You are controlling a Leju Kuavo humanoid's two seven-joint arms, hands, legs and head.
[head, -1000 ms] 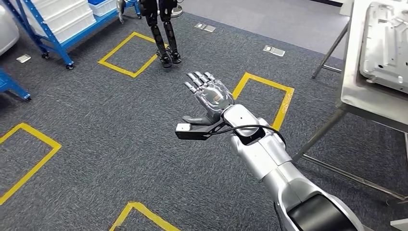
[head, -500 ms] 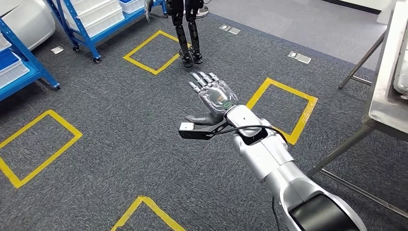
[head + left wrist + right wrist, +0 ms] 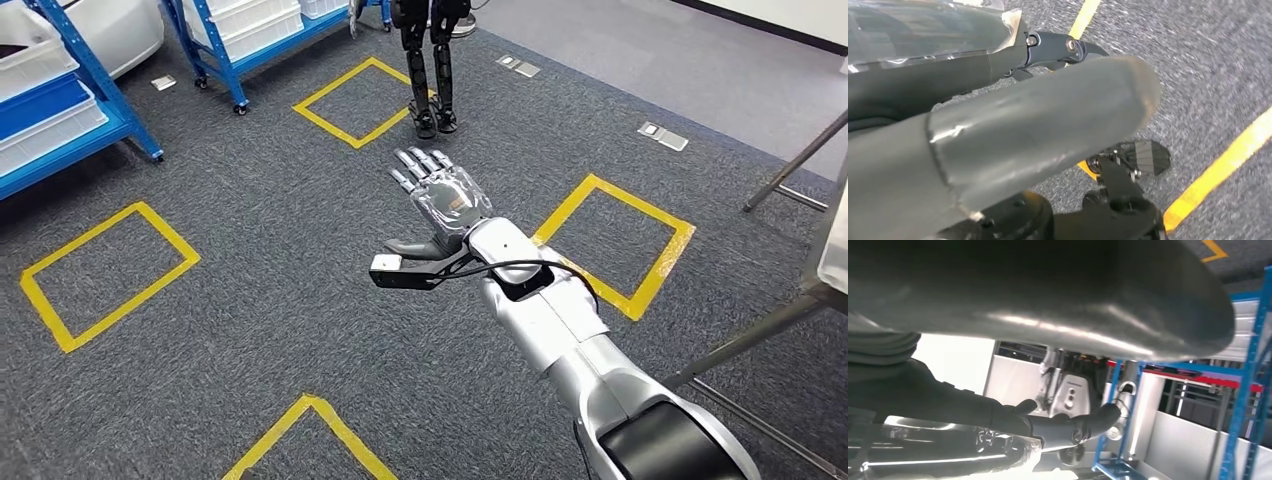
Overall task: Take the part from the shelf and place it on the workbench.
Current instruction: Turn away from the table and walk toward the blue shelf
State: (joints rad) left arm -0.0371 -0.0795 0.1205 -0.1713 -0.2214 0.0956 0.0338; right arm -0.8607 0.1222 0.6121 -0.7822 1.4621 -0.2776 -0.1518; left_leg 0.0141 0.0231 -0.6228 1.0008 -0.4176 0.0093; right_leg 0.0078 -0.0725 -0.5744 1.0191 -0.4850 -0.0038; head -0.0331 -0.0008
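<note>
Grey carpet floor (image 3: 250, 300) with yellow taped squares (image 3: 108, 272) lies under the robot in the head view. Right hand (image 3: 440, 195) is held out ahead at the end of the silver arm, palm facing away, fingers spread and straight, holding nothing. This posture reads as a carry-ready pose for the walk, not as a reach. Left hand (image 3: 998, 135) hangs close over the carpet in its wrist view; thumb and dark fingers (image 3: 1058, 47) lie extended, with no object between them, so it is judged wide and empty.

Blue shelf (image 3: 90, 110) with white bins (image 3: 250, 25) stands at far left, well apart from both hands. The part cannot be picked out among the bins; it is presumably on the shelving, not yet taken. Edge of the work surface, with its metal legs (image 3: 760, 330), sits at far right.

Another robot's dark legs (image 3: 430, 70) stand ahead beside one taped square. Open carpet lies between the right hand and the shelf; the approach looks unobstructed if it keeps left of those legs.
</note>
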